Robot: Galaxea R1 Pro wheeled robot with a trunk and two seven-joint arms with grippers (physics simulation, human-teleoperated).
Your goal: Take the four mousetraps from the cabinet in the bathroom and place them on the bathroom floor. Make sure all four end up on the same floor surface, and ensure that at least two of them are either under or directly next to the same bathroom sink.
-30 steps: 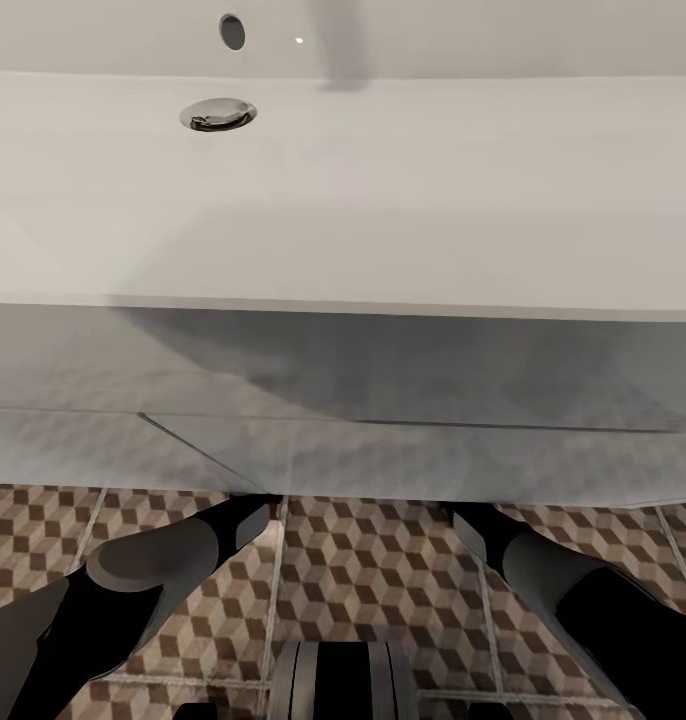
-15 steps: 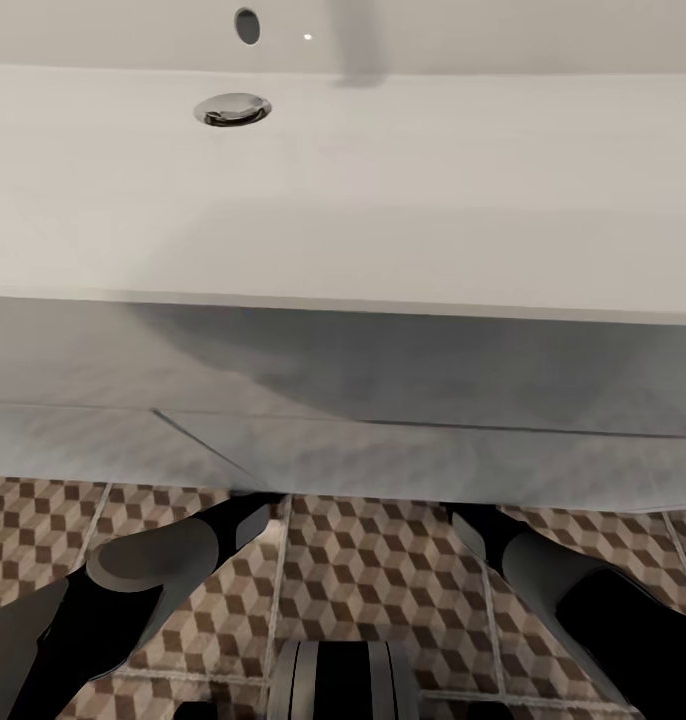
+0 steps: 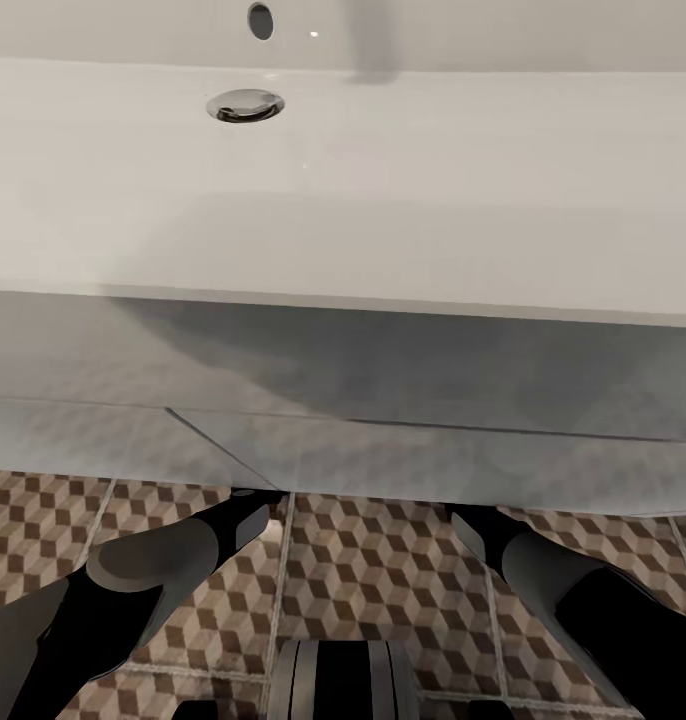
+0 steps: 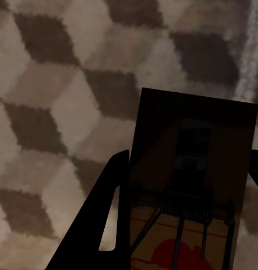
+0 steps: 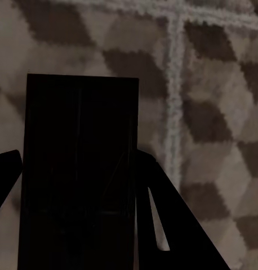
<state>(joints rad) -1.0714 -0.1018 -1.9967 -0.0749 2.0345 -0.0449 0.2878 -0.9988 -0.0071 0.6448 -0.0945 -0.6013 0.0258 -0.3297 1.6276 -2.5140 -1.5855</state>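
White porcelain fills the upper half of the head view: the sink point(image 3: 383, 180), a wide trough basin with a chrome drain point(image 3: 245, 105) near its far wall and an overflow hole above it, sits atop a pale glossy vanity front point(image 3: 383, 400) that mirrors the tile pattern faintly. Below the vanity's lower edge lies the bathroom floor point(image 3: 383, 580), cube-printed tiles in brown, beige and cream with pale grout lines, and both dark forearms reach forward under that edge, the left arm point(image 3: 133, 590) and the right arm point(image 3: 573, 590). In the left wrist view the left gripper point(image 4: 188, 191) is clamped on a mousetrap point(image 4: 191, 169), a dark brown board with a wire mechanism and a red mark, held between the black fingers point(image 4: 106, 225) over the patterned tile. In the right wrist view the right gripper point(image 5: 78, 185) grips another mousetrap point(image 5: 78, 169), a dark rectangle between its fingers point(image 5: 163, 219), above a grout crossing
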